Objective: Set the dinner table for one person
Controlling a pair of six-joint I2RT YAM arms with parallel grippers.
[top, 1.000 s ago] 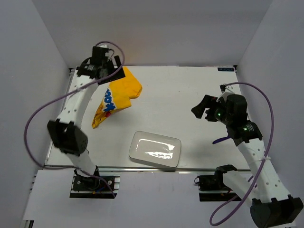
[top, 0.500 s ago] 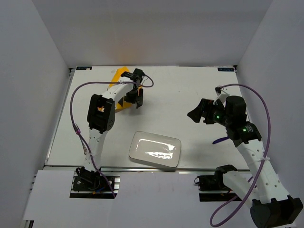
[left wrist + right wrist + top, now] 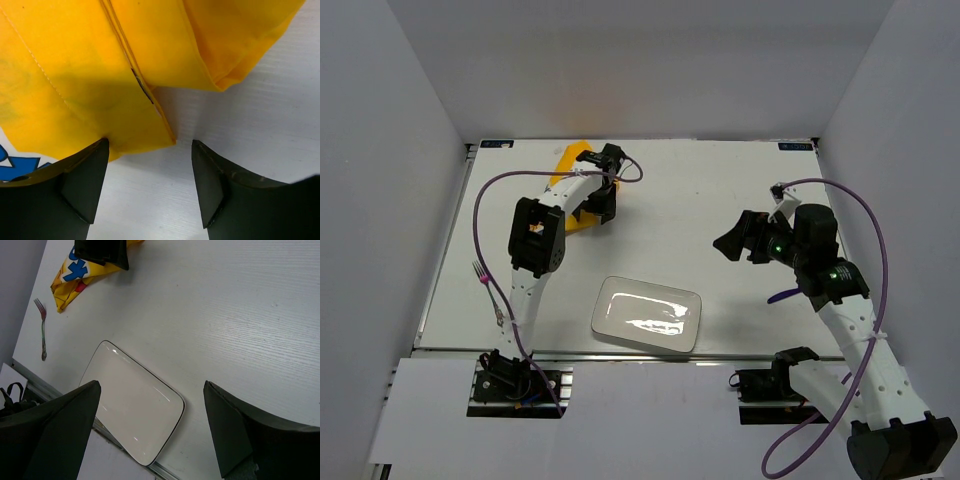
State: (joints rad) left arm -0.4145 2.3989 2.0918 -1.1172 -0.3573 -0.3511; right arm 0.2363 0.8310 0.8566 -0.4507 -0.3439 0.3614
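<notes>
The white dinner table [image 3: 710, 190] carries a folded yellow printed cloth mat [image 3: 570, 162] at the back left. My left gripper [image 3: 603, 208] is open and low over the mat's right edge. In the left wrist view the mat [image 3: 100, 75] fills the top, and its corner lies between the tips of the open gripper [image 3: 150, 147], which grips nothing. A white rectangular plate [image 3: 647, 313] lies at the front middle. A fork [image 3: 486, 292] lies at the front left. My right gripper [image 3: 735, 240] is open and empty, raised at the right, above the table beside the plate [image 3: 135, 405].
The metal rail edge [image 3: 620, 352] runs along the table's front, just past the plate. The right wrist view also shows the fork [image 3: 43, 330] and the mat [image 3: 67, 282]. Grey walls close in the left, back and right sides. A purple cable [image 3: 480, 240] loops over the left side.
My left gripper was open and raised above the mat at the back left; now that gripper stands open, low over the mat's right edge. My right gripper shifted slightly left.
</notes>
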